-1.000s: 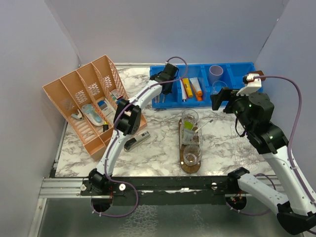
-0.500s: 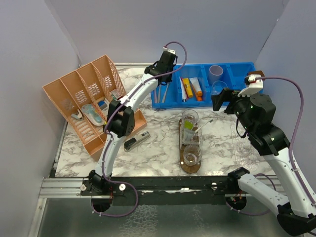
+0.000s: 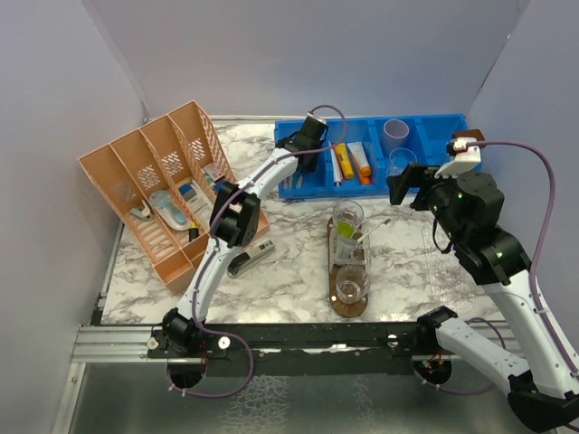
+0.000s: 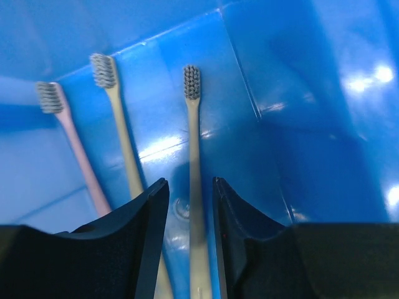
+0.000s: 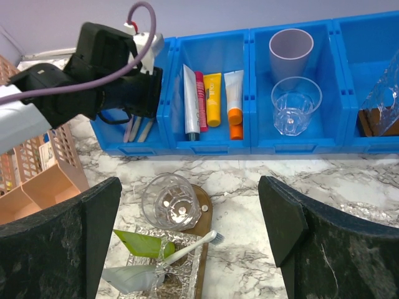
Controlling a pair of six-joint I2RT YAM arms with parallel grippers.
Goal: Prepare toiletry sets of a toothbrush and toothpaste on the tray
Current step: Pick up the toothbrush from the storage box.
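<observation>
My left gripper [image 4: 190, 184] is down in the left compartment of the blue bin [image 3: 434, 122], open, its jaws standing narrowly either side of a beige toothbrush [image 4: 193, 156] lying there. Another beige toothbrush [image 4: 118, 124] and a pink one [image 4: 68, 137] lie beside it. The dark wooden tray [image 3: 348, 309] carries two clear tumblers with a clear container between them. The container holds a lime green tube [image 5: 146, 243] and a white toothbrush [image 5: 193, 245]; the far tumbler [image 5: 171, 202] is empty. My right gripper [image 5: 189, 184] hangs wide open above the tray, holding nothing.
The bin also holds several tubes [image 5: 212, 93], a lilac cup [image 5: 291, 47] and a clear cup [image 5: 296, 104]. An orange divided basket [image 3: 145, 194] stands at the left. A dark stapler-like object [image 3: 251, 260] lies on the marble between basket and tray.
The left gripper rose over the bin, came back down into the toothbrush compartment, and its jaws parted. The right arm has stayed still.
</observation>
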